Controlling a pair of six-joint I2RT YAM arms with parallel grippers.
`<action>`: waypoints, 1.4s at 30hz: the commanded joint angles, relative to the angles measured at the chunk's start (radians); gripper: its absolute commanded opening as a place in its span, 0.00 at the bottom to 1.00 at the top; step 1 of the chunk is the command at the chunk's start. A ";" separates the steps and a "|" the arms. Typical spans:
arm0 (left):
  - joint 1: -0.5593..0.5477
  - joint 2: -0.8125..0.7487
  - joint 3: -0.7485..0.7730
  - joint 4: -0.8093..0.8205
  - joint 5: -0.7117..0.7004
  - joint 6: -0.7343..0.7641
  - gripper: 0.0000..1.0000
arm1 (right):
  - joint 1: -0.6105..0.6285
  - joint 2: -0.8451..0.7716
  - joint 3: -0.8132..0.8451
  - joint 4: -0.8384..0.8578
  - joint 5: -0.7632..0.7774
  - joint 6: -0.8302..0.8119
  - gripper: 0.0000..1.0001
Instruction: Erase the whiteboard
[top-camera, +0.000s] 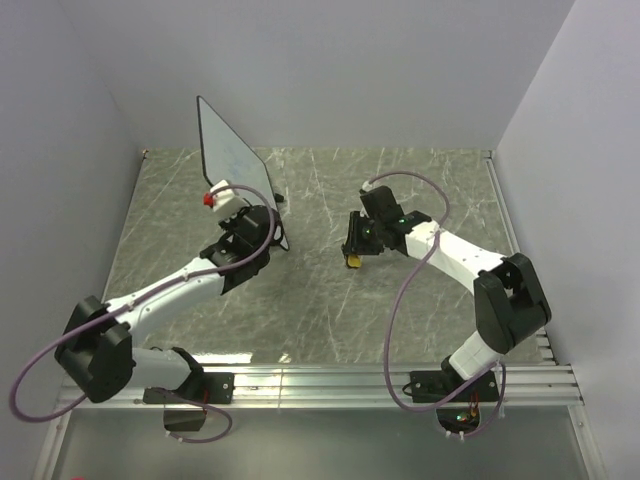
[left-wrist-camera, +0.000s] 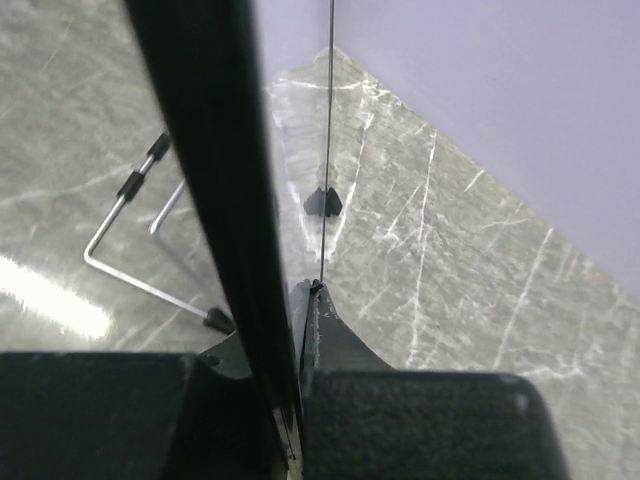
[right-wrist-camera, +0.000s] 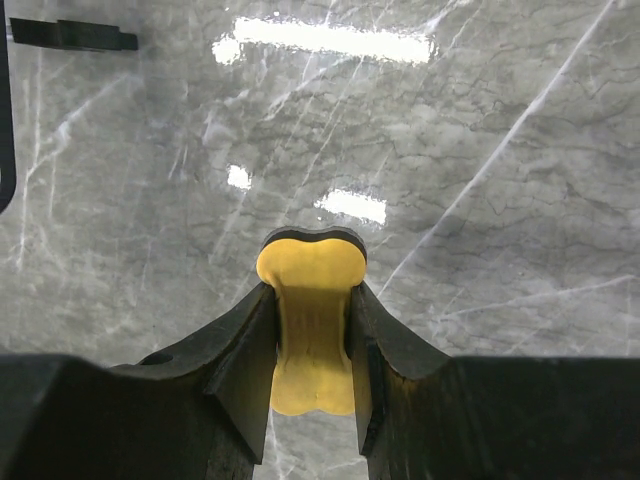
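Grey marbled worktop (top-camera: 330, 300) fills middle of top view. Upper left: whiteboard (top-camera: 232, 160) standing on edge, faint blue marks on face, lower corner at worktop. Left of centre: left tool (top-camera: 265, 225) clamped tight on whiteboard's near edge. Centre: right tool (top-camera: 354, 250) partly closed, pinching waist of yellow eraser (top-camera: 354, 262), well apart from whiteboard.

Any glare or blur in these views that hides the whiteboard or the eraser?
Top external: even light; the whiteboard is sharp, its blue scribbles faint. Left wrist: the board's black rim sits against the lens as a blurred dark band, with one glare patch on the table. Right wrist: bright light reflections on the tabletop, yet the yellow eraser between the fingers is sharp.
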 joint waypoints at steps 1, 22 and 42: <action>-0.008 -0.021 -0.049 -0.539 0.121 -0.074 0.00 | -0.012 -0.056 -0.011 0.039 -0.013 -0.009 0.00; -0.172 -0.013 -0.026 -1.011 0.223 -0.299 0.00 | -0.015 -0.113 -0.267 0.269 -0.084 0.192 0.00; -0.373 0.080 -0.207 -0.938 0.632 -0.406 0.00 | 0.044 0.059 0.258 0.171 -0.173 0.187 0.00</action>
